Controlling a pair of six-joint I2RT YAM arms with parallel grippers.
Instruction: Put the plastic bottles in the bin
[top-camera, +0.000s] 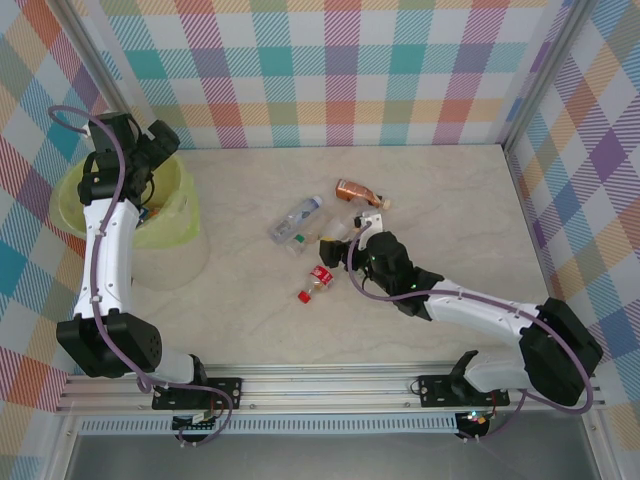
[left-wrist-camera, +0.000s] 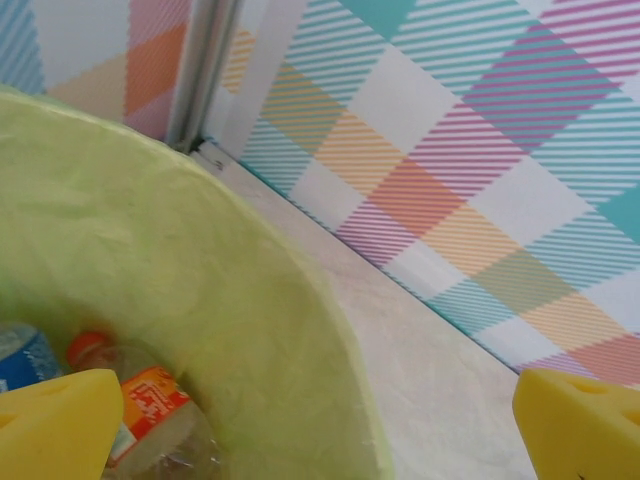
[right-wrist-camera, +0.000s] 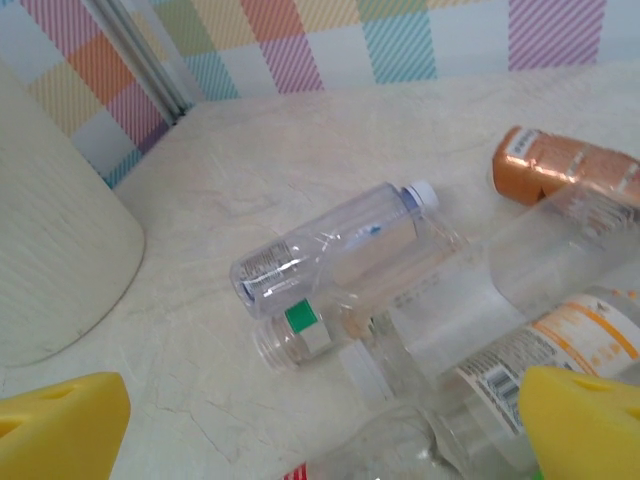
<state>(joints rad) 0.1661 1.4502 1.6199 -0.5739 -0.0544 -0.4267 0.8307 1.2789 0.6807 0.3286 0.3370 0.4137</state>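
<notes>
While poised above bin (top-camera: 182, 215), left gripper (left-wrist-camera: 318, 428): gapes wide, empty.
Right gripper (right-wrist-camera: 322, 425): fingers spread apart, right of bin.
Plastic bottles (right-wrist-camera: 330, 245): lie right of bin.

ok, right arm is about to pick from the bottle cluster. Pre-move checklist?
1. Left gripper open, nothing held: ok.
2. Left gripper over the round bin with the yellow-green bag liner: ok.
3. Right gripper open, nothing held: ok.
4. Single target isolated: not ok. The clear orange-labelled plastic bottle and the small green-labelled clear bottle lie crowded against other clear bottles.
5. Which bottle the right fingers would close on: cannot tell.
</notes>
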